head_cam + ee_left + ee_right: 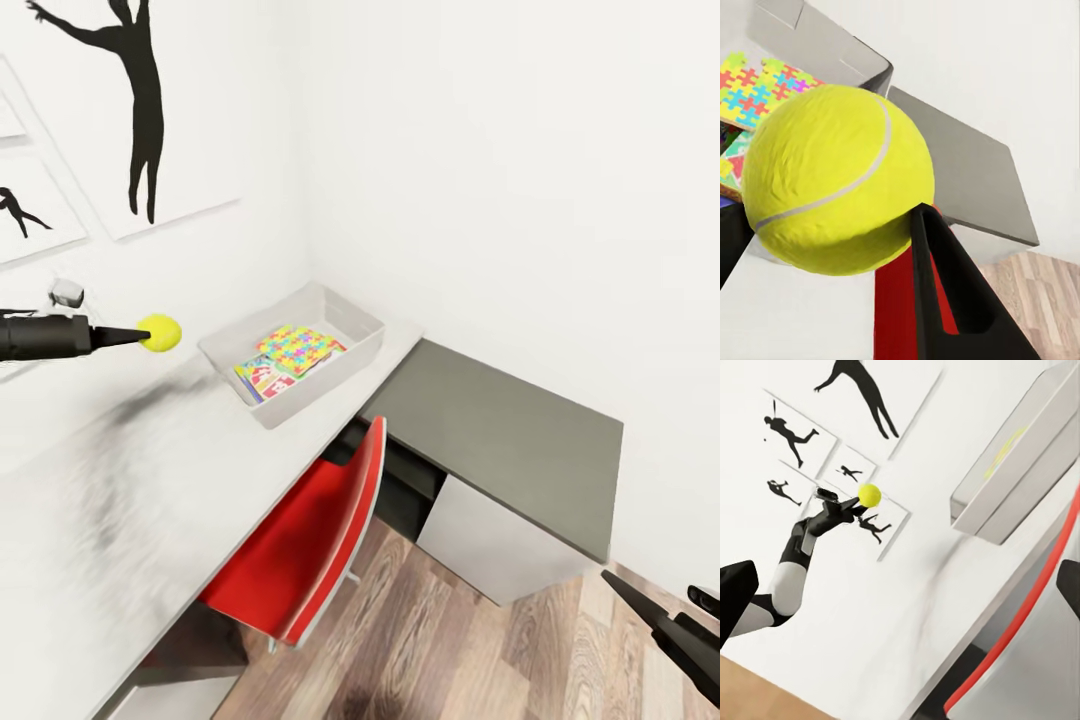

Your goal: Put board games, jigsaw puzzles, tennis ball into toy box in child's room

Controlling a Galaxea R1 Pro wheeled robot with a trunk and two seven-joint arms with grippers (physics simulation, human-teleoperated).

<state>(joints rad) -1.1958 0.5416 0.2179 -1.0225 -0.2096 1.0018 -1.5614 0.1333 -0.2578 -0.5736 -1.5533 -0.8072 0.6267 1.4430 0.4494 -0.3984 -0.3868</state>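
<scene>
Left gripper [150,334]: closed on the tennis ball [160,332], which is clamped between the dark fingertips [945,285] and held in the air above the table [150,480], short of the toy box [345,318].
Tennis ball: yellow-green with a pale seam; also seen at the end of the left arm [795,555] from the right wrist camera [869,495].
Toy box: light-grey bin set on the pale desktop near the wall corner; a jigsaw puzzle [296,349] is seen lying inside on top of a printed board game [262,380].
Table: a lower dark-grey section [510,440] is joined beside the box; a red chair [310,540] is tucked under the pale top.
Right gripper [650,620]: held low over the wood floor [450,640]; whether the fingers are open or closed cannot be told.
Wall: black silhouette pictures [140,100] are hung behind the left arm.
</scene>
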